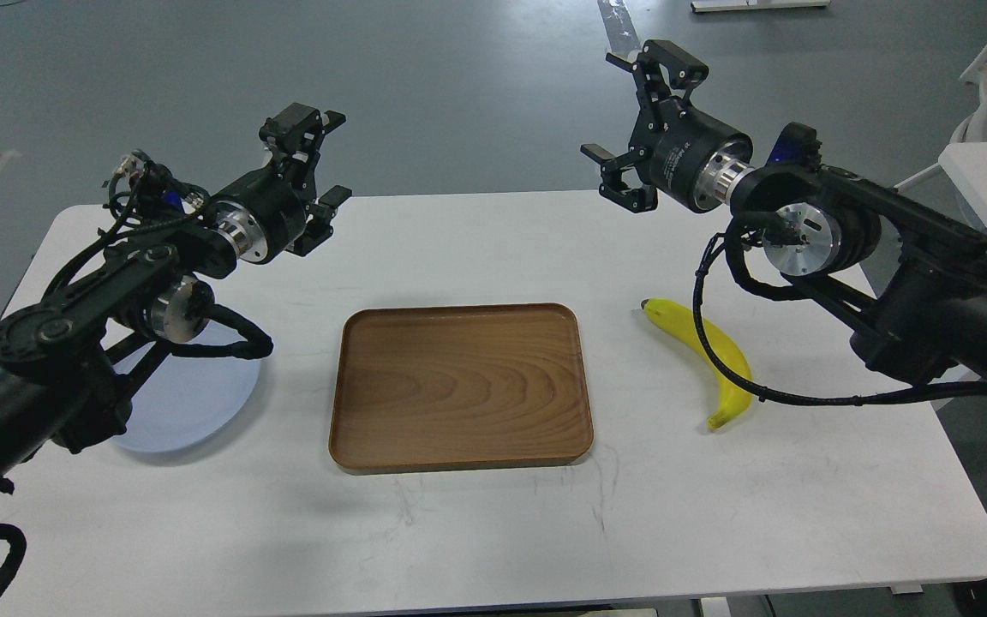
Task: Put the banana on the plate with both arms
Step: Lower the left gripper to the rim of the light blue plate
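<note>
Table (476,531): white, with everything on it.
Left arm (99,300): black, comes in from the left and reaches up over the left part of the table.
Plate (194,403): pale blue and round. It lies flat on the left side of the table, under the left arm. The arm hides part of it. Nothing is on the part that shows.
Left gripper (328,163): up in the air above the far left part of the table. Its two fingers are apart. It holds nothing.
Tray (459,386): brown wood, with round corners. It sits in the middle of the table, between the plate and the banana. Nothing is in it.
Right gripper (631,107): high up past the far edge of the table. Its two fingers are wide apart. It holds nothing.
Banana (708,351): yellow and curved, with a dark tip. It lies on the table just right of the tray, not touching it. It is far from the plate. A black cable (716,360) from the right arm crosses over it.
Right arm (888,257): black, comes in from the right, above the banana.
</note>
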You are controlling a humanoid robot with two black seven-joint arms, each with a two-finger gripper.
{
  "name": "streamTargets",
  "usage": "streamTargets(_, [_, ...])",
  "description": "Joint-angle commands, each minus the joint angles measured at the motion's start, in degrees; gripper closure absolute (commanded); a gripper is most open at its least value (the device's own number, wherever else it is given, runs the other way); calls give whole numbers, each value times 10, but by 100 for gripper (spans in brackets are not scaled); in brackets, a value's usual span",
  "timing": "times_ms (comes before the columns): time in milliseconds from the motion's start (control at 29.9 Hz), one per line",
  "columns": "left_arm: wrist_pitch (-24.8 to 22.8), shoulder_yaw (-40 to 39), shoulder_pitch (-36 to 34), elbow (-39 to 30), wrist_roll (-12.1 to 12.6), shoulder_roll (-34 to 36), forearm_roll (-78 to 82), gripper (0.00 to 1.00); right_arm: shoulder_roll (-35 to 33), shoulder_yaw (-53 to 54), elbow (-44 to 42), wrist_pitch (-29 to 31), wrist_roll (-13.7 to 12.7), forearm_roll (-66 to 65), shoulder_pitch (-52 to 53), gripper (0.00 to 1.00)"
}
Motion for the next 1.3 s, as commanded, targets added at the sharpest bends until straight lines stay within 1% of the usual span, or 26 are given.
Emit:
streamTargets(0, [59, 43, 18, -58, -15, 41, 181, 2, -6, 0, -1, -1, 1, 1, 19, 0])
streamTargets(100, [83, 77, 19, -75, -17, 68, 263, 2, -13, 0, 0, -1, 0, 1, 31, 0])
streamTargets(234, [91, 133, 23, -78, -17, 131, 370, 2, -16, 0, 0, -1, 0, 2, 48, 0])
streamTargets(334, [115, 175, 26, -76, -17, 172, 399, 2, -18, 0, 0, -1, 0, 3, 60, 0])
streamTargets(401, [142, 217, 35, -70, -24, 213, 401, 2, -18, 0, 0, -1, 0, 3, 70, 0])
streamTargets(468, [155, 231, 42, -68, -25, 232, 401, 2, -17, 0, -1, -1, 0, 4, 76, 0])
streamTargets(535, [178, 248, 64, -60, -31, 258, 405, 2, -14, 0, -1, -2, 0, 4, 84, 0])
streamTargets(601, [209, 255, 99, -47, -58, 283, 405, 2, -13, 0, -1, -2, 0, 4, 94, 0])
streamTargets(668, [220, 255, 121, -39, -75, 294, 405, 2, -12, 0, -4, -2, 0, 5, 101, 0])
streamTargets(768, [223, 255, 137, -28, -79, 306, 404, 2, -12, 0, -5, -2, 0, 5, 101, 0])
streamTargets(1002, [223, 255, 149, 13, -76, 295, 403, 2, -10, 0, -4, -2, 0, 5, 95, 0])
streamTargets(1136, [223, 256, 150, 69, -78, 269, 405, 2, -17, -1, -1, -2, 0, 5, 95, 0])
streamTargets(1169, [223, 260, 151, 94, -81, 255, 405, 2, -18, -1, -1, -2, 0, 5, 95, 0])
streamTargets(1270, [223, 269, 153, 130, -83, 230, 402, 2, -19, -1, -1, -2, 0, 5, 96, 0])
